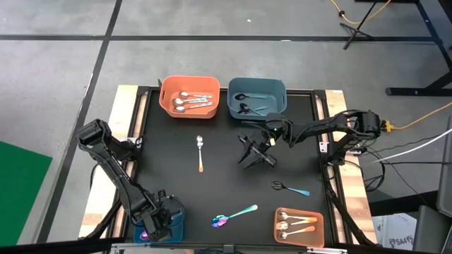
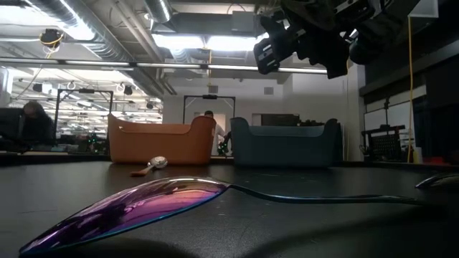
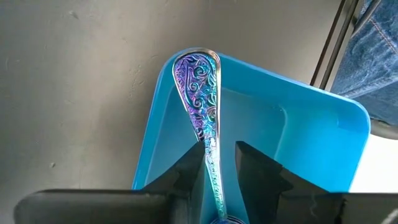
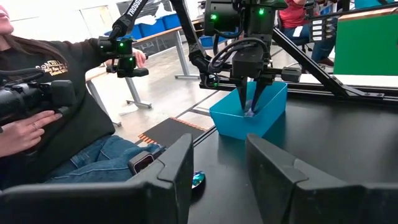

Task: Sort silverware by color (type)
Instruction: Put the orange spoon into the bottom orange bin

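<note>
On the mat (image 1: pixel 176 162): two loose spoons (image 1: pixel 200 152) and a fork

You get even, bright overhead light from above: the black tabletop (image 1: pixel 212 190) reads clearly and shadows under the arms are soft and short. At table height the ceiling lights (image 2: pixel 208 41) blow out to white glare, the room behind looks dim, and the nearest purple spoon (image 2: pixel 136 208) fills the foreground, blurred, with a glossy reflection. At the left wrist, the patterned spoon (image 3: pixel 200 87) is crisp while the dark fingers (image 3: pixel 261 168) go soft.
</note>
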